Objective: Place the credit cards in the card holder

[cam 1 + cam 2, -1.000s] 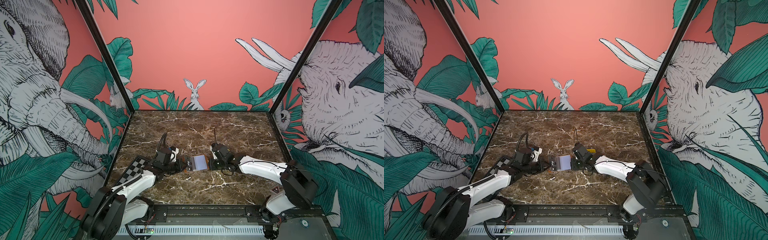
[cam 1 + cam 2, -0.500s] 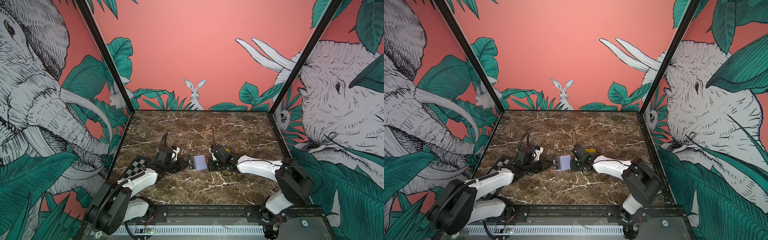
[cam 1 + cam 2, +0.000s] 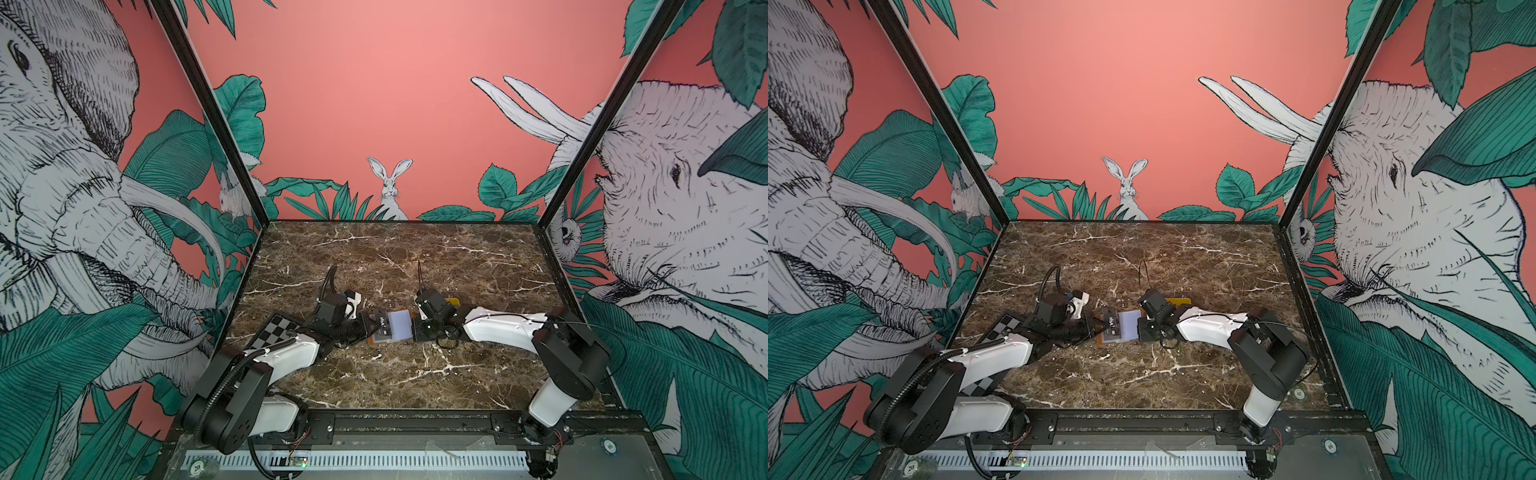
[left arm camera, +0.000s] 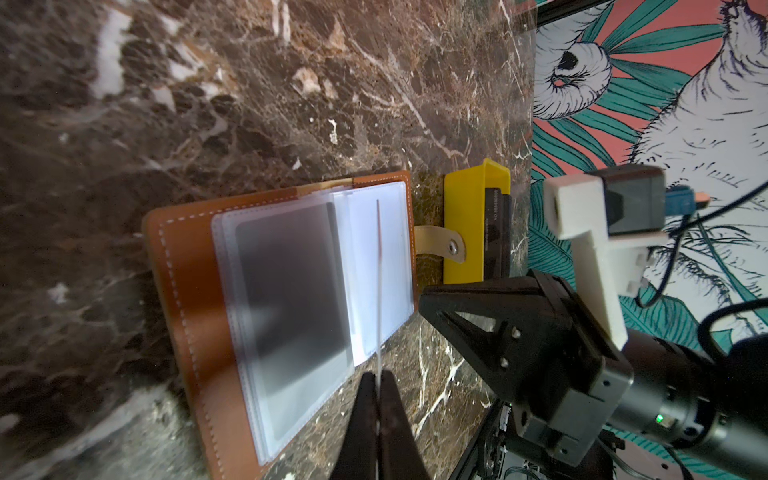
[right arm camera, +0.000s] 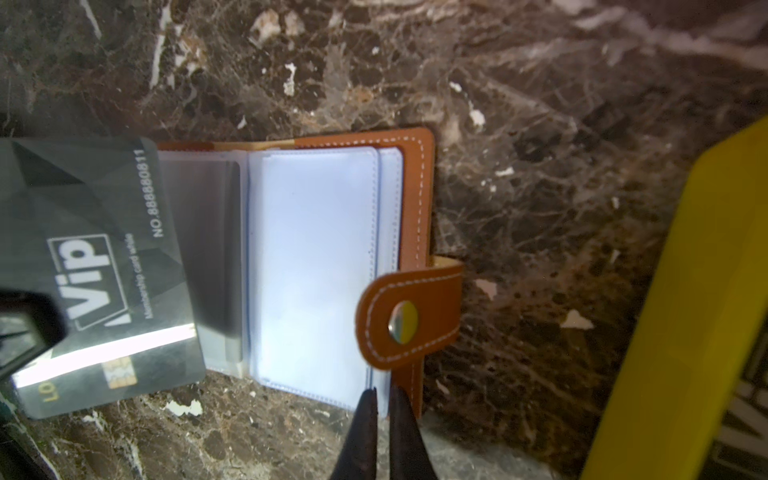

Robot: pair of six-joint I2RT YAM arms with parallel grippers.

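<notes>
The left end effector (image 4: 378,376) is pinched shut on a glossy dark card (image 5: 95,270) with white "Vip" lettering. Its own wrist view shows the card only as a thin edge-on line. The card hangs over the open holder (image 4: 178,270), tan stitched leather with cloudy plastic sleeves, lying near the middle of the marble bench (image 3: 415,257). The right end effector (image 5: 383,399) is closed to a sliver at a sleeve's corner; whether it grips the sleeve is unclear. The yellow tray (image 4: 463,216), just right of the holder, is mostly hidden by that arm in both top views. Dark cards (image 4: 496,232) sit in it.
</notes>
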